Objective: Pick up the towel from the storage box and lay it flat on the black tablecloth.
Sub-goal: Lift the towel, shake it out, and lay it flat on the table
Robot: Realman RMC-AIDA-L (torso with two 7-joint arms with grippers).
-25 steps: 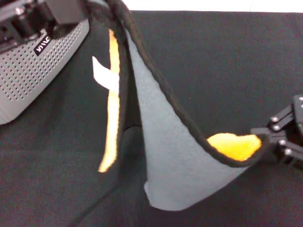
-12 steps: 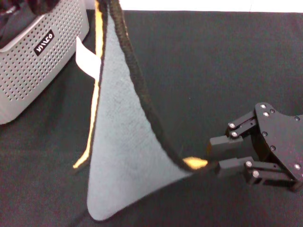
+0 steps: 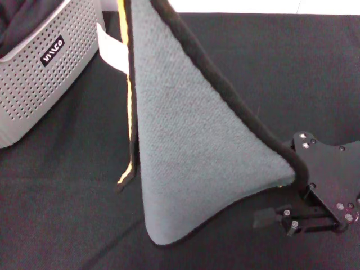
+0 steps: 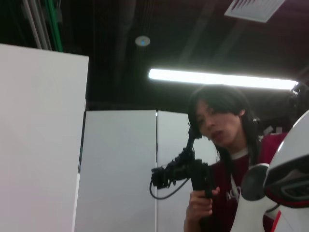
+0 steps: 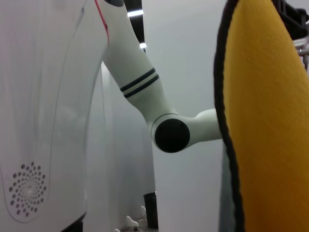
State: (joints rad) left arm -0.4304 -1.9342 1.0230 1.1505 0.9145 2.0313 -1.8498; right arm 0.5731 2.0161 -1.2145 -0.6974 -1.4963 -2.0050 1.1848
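Observation:
The grey-teal towel point(image 3: 191, 152) with a black border hangs spread in the air over the black tablecloth point(image 3: 281, 67). Its top runs out of the head view and its low rounded corner hangs near the cloth. A thin strip of its yellow back shows along the left edge, and that yellow back point(image 5: 265, 125) covers the right side of the right wrist view. My right gripper point(image 3: 284, 191) is half open at the towel's right corner, low at the right. My left gripper is out of view above. The perforated light grey storage box point(image 3: 39, 73) stands at the back left.
A white label tag point(image 3: 112, 53) hangs from the towel near the box. The tablecloth's far edge meets a white surface point(image 3: 253, 5). The left wrist view shows only the room, with a person point(image 4: 217, 159) holding a camera.
The towel has swung round and spread, and now shows its broad grey face. The left gripper has risen out of view. The right gripper came in leftward, then settled lower with the corner.

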